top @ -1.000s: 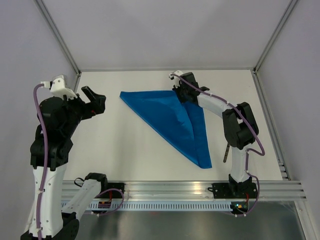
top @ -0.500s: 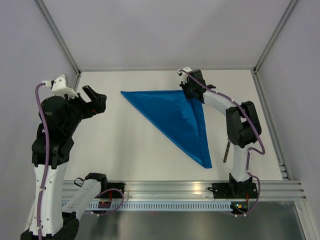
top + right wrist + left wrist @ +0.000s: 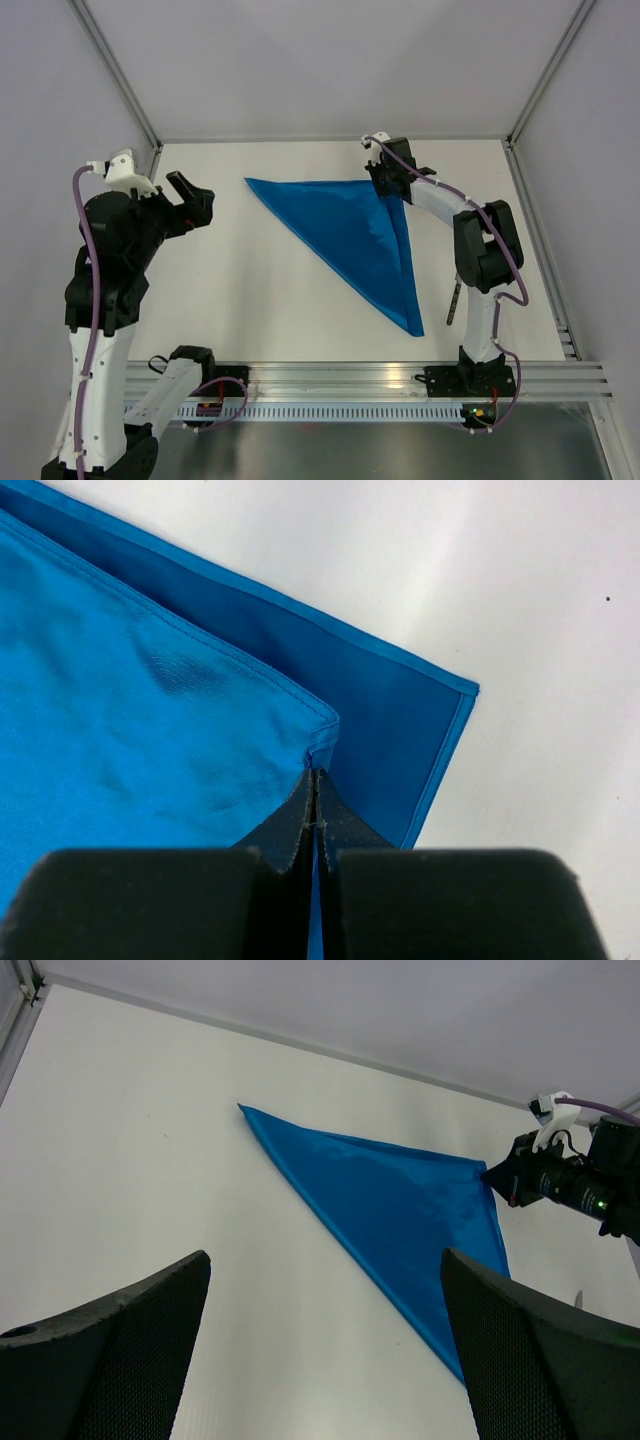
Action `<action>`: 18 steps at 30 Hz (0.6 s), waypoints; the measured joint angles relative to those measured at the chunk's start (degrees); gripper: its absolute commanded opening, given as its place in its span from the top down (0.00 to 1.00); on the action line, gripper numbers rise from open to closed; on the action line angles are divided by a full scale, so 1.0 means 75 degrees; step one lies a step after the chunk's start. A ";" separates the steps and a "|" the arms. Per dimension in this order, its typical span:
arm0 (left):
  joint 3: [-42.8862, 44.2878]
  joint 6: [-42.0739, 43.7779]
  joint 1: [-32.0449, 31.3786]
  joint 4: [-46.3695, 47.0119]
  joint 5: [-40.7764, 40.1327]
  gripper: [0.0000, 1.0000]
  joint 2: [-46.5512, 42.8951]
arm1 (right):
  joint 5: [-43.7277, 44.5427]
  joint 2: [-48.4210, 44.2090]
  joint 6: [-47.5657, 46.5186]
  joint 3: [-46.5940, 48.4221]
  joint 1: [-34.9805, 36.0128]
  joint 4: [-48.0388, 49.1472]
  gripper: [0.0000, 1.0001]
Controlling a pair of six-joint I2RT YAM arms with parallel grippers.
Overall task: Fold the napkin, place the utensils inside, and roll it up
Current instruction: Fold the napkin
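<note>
Right pincer (image 3: 316,780), clenched on the top corner of the napkin (image 3: 350,230), should lay it flush over the lower corner; left pincer (image 3: 191,193) released.

The bright-blue soft cloth napkin (image 3: 355,230) lay folded in a triangle on the white flat table (image 3: 250,290), spreading leftward and nearward from the right gripper (image 3: 385,186). That gripper's closed fingers pinched the upper layer's far right corner, just inside the lower layer's corner. The left gripper (image 3: 190,195), jaws spread, hung well to the napkin's left. The slim silver-bladed table knife (image 3: 453,303) lay nearer than the right gripper, right of the napkin's near tip, partly behind that arm.
</note>
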 measured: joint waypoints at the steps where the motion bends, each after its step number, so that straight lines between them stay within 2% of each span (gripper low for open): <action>1: 0.0000 0.0000 0.0000 0.0000 0.0000 0.00 0.0000 | 0.0000 0.0029 0.0000 0.0029 -0.0006 0.0012 1.00; 18: -0.0117 0.0000 0.0000 0.0035 0.0006 0.00 0.0035 | 0.0023 0.0166 -0.0003 0.0423 -0.0137 0.0000 0.99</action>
